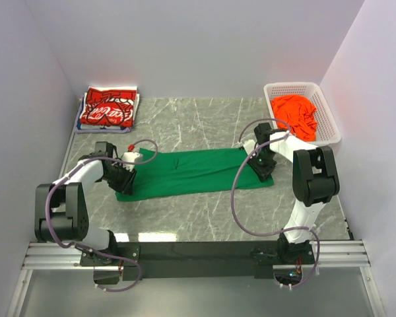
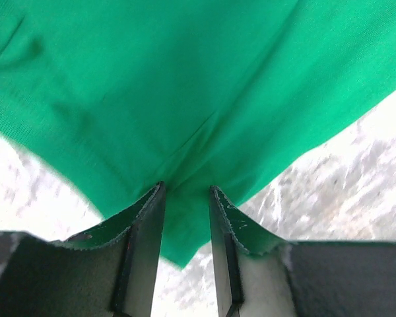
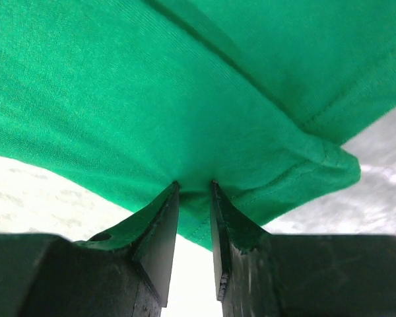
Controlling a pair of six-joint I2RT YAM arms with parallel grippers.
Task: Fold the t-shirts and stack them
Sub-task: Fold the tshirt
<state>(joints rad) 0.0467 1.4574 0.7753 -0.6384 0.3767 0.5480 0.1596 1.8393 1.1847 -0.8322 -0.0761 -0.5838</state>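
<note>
Green t-shirt (image 1: 198, 170), a flat strip mid-fold, with left gripper (image 1: 123, 177) and right gripper (image 1: 263, 169) part open over either end; next probably an even joint lift.

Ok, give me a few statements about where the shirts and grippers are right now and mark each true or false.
1. The green t-shirt lies stretched across the middle of the table, between the two arms. True.
2. The orange t-shirt lies folded flat on the table. False: it sits crumpled in the white basket at the far right corner.
3. The left gripper and the right gripper are each part open over an end of the green t-shirt. True.
4. The red t-shirt hangs from the right gripper. False: it lies folded at the far left corner, with no gripper touching it.
</note>
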